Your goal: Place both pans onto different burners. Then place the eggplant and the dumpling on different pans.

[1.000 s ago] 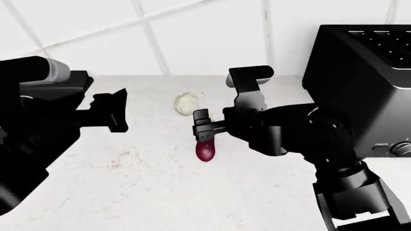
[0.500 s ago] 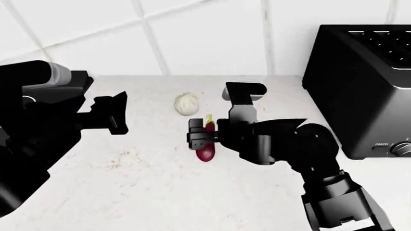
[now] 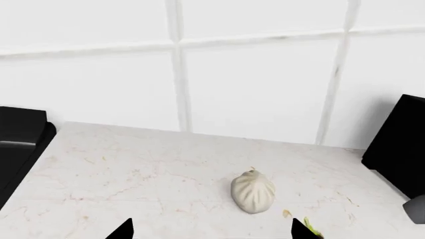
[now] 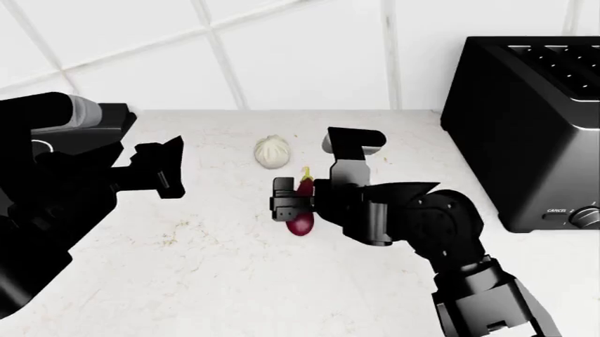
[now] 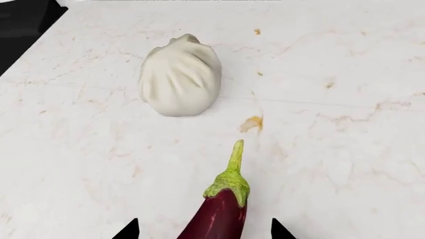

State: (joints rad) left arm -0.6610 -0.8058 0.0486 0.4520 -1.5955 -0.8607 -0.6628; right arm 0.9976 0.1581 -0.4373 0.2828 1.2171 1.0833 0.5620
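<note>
The eggplant (image 5: 222,214) lies on the white counter, its green stem pointing at the dumpling (image 5: 180,75) a short way beyond. My right gripper (image 5: 204,233) is open, with one fingertip on either side of the purple body and a gap on both sides. From the head view this gripper (image 4: 289,200) hangs over the eggplant (image 4: 300,225), and the dumpling (image 4: 272,152) sits behind it. My left gripper (image 4: 161,168) hovers open to the left with nothing in it. Its wrist view shows the dumpling (image 3: 253,192) ahead. The pans are out of view, but part of a burner shows at the head view's far left.
A big black toaster (image 4: 525,126) stands at the right against the tiled wall (image 4: 281,49). In the left wrist view a black slab (image 3: 20,144) lies at the counter's far left. A small yellow crumb (image 5: 252,123) lies beside the eggplant stem.
My right gripper has shifted left and down over the eggplant, so its fingers now straddle it. The left arm has barely moved. Eggplant and dumpling stay put.
</note>
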